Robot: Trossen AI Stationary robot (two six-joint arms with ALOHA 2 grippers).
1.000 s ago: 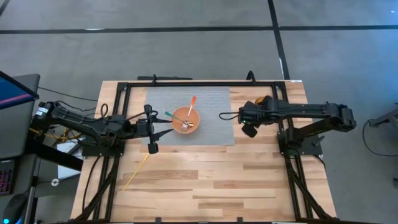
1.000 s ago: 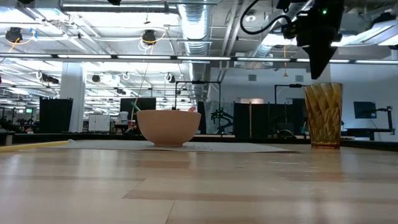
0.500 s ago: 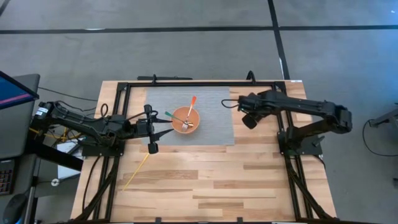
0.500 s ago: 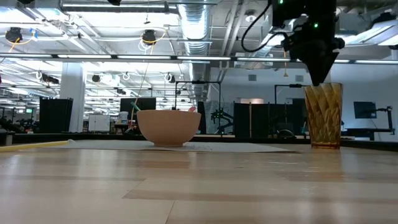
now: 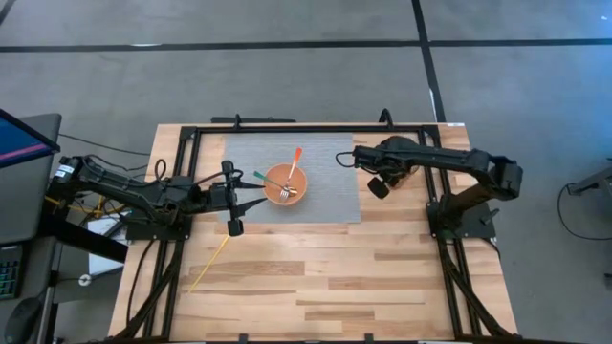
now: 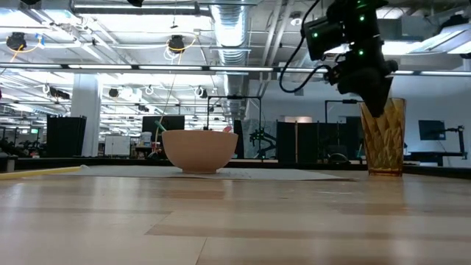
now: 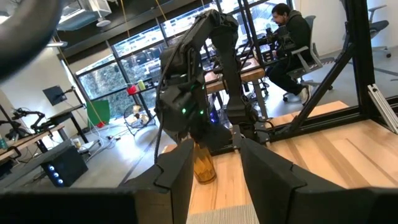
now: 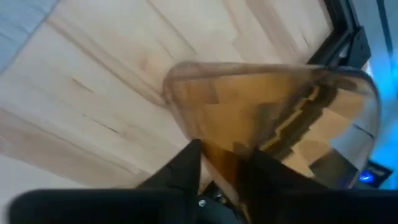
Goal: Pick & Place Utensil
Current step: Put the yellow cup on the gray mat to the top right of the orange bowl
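An orange bowl (image 5: 286, 182) (image 6: 199, 151) sits on a grey mat (image 5: 330, 205). A fork (image 5: 284, 192) lies in it, and an orange-handled utensil (image 5: 295, 155) and a green-handled one (image 5: 256, 175) lean on its rim. A yellow utensil (image 5: 208, 265) lies flat on the wood near the table's left side. A ribbed amber glass (image 6: 383, 140) (image 7: 204, 167) (image 8: 267, 106) stands upright right of the mat, hidden in the high view under the right arm (image 5: 392, 158). My right gripper (image 6: 380, 109) (image 8: 225, 174) points down at the glass's mouth, open by a narrow gap. My left gripper (image 5: 258, 202) (image 7: 216, 174) waits left of the bowl, open. My right gripper comes at the amber glass from above, pointing down. The near part of the glass's rim (image 8: 186, 127) runs toward the gap between the fingers. I cannot tell whether the fingers touch the glass.
A black metal frame (image 5: 287, 129) runs along the table's far edge and down both sides. Bare wood (image 5: 325, 277) fills the near half of the table. A person sits at a desk (image 7: 289, 37) in the room beyond.
My right gripper has moved toward the table's far edge and down, from beside the mat to the mouth of the amber glass, tipping as it went. The bowl, utensils and glass have stayed where they were.
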